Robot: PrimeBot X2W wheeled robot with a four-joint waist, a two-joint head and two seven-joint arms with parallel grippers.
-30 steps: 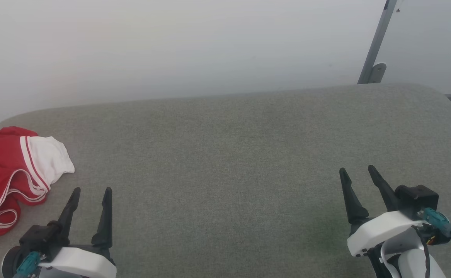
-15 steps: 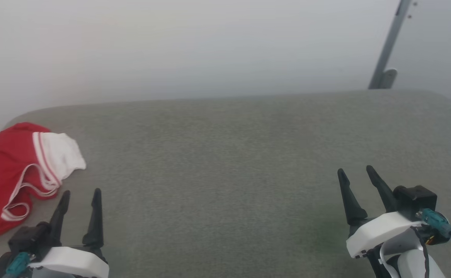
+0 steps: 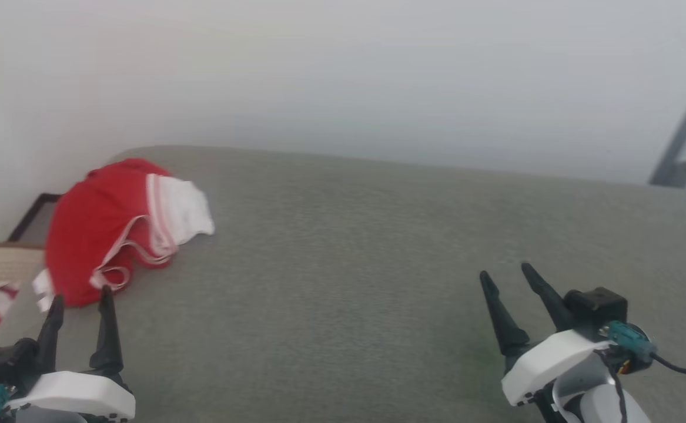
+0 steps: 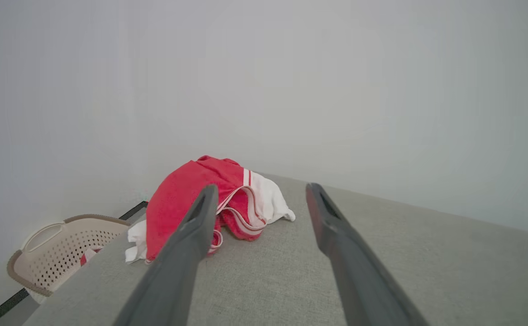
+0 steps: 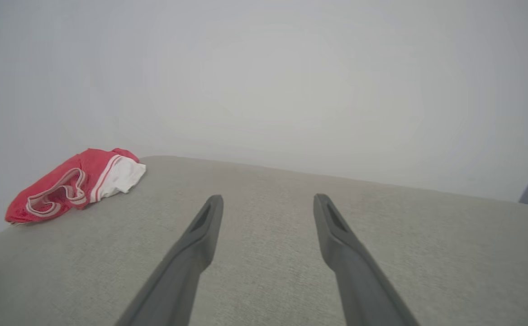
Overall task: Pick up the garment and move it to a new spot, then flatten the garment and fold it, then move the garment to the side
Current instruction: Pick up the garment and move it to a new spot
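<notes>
The garment (image 3: 107,226), a red jersey with a white sleeve and striped trim, lies crumpled at the far left corner of the grey cushioned surface (image 3: 378,247). It also shows in the left wrist view as the garment (image 4: 187,199) and in the right wrist view as the garment (image 5: 64,183). My left gripper (image 3: 81,296) stands open just in front of the garment, apart from it, nothing between its fingers (image 4: 191,226). My right gripper (image 3: 504,275) is open over the bare surface at the lower right, far from the cloth.
A beige perforated laundry basket (image 4: 60,253) stands on the floor beyond the surface's left edge, with red-and-white cloth inside. A plain white wall runs behind. A grey metal post (image 3: 683,147) stands at the far right.
The head camera has turned left, so the garment now sits further right in view and the basket has appeared. Both grippers stay open; the left one now points at the garment.
</notes>
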